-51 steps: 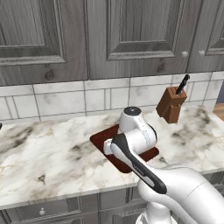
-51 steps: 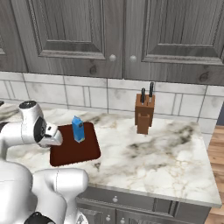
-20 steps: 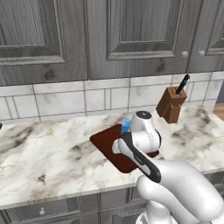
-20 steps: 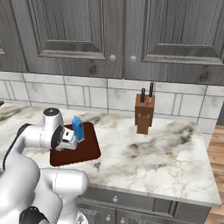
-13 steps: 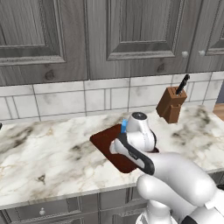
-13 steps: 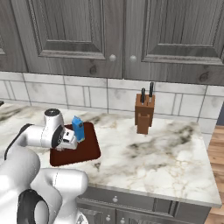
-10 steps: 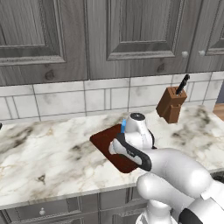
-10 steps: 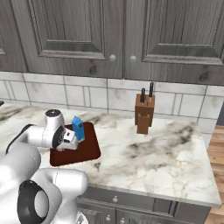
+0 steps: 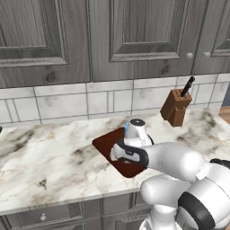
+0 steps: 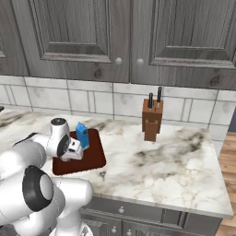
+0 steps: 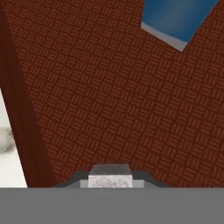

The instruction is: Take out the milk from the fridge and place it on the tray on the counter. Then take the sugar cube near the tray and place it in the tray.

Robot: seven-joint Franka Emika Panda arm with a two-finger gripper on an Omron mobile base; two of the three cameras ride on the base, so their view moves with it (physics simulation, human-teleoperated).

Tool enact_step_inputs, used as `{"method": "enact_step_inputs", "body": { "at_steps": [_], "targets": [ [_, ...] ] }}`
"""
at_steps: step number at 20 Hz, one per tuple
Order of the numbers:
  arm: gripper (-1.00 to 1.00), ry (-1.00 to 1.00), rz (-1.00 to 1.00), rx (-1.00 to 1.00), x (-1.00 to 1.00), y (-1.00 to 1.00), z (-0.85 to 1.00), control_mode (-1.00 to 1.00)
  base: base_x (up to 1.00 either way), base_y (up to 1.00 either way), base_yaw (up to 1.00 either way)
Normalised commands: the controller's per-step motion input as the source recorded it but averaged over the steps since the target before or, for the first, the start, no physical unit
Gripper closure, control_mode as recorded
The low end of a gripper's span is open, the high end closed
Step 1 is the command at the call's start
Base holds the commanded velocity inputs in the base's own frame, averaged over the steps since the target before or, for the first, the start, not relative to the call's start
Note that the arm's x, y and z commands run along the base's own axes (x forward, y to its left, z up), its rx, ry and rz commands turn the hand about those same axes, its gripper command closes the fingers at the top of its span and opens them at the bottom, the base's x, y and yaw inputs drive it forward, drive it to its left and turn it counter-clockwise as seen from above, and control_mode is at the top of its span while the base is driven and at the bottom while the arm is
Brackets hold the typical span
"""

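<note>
The dark red-brown tray point(image 10: 93, 159) lies on the marbled counter point(image 10: 156, 161), and the blue milk carton point(image 10: 82, 134) stands upright on its back part. My gripper point(image 10: 75, 152) hangs low over the tray's left half, just left of and in front of the carton. In the hand view the tray's woven surface point(image 11: 100, 96) is very close. The pale grey sugar cube point(image 11: 110, 175) sits pinched between my dark fingertips point(image 11: 77, 178), and the carton's base point(image 11: 177, 19) shows at the top right. From the left base view, my hand hides most of the carton point(image 9: 126, 130) and part of the tray point(image 9: 107, 145).
A brown knife block point(image 10: 151, 119) with dark handles stands on the counter to the right of the tray, near the tiled wall. Grey cabinet doors point(image 10: 92, 32) hang above. The counter's front edge point(image 10: 152, 203) runs over grey drawers.
My hand has come from beside the tray's left edge to over the tray next to the carton, carrying the cube. In the last half second the arm's elbow has swung and my hand has come a little lower.
</note>
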Motion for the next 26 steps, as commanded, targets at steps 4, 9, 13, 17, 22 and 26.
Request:
{"method": "enact_step_inputs", "body": {
  "at_steps": [4,9,13,17,22,26],
  "targets": [
    [1.00,0.00,0.00,0.00,0.01,0.00,-0.22,-1.00,0.00,0.00,0.00],
    [1.00,0.00,0.00,0.00,0.00,0.00,-0.20,-1.00,0.00,0.00,0.00],
    [1.00,0.00,0.00,0.00,0.00,0.00,-0.20,-1.00,0.00,0.00,0.00],
    [-1.00,-0.03,0.00,0.00,0.00,0.00,-0.11,-1.00,0.00,0.00,0.00],
    [-1.00,-0.06,0.00,0.00,0.00,-0.01,0.00,-1.00,0.00,0.00,0.00],
    [-1.00,-0.02,0.00,0.02,0.00,-0.04,0.02,-1.00,0.00,0.00,0.00]
  ]
}}
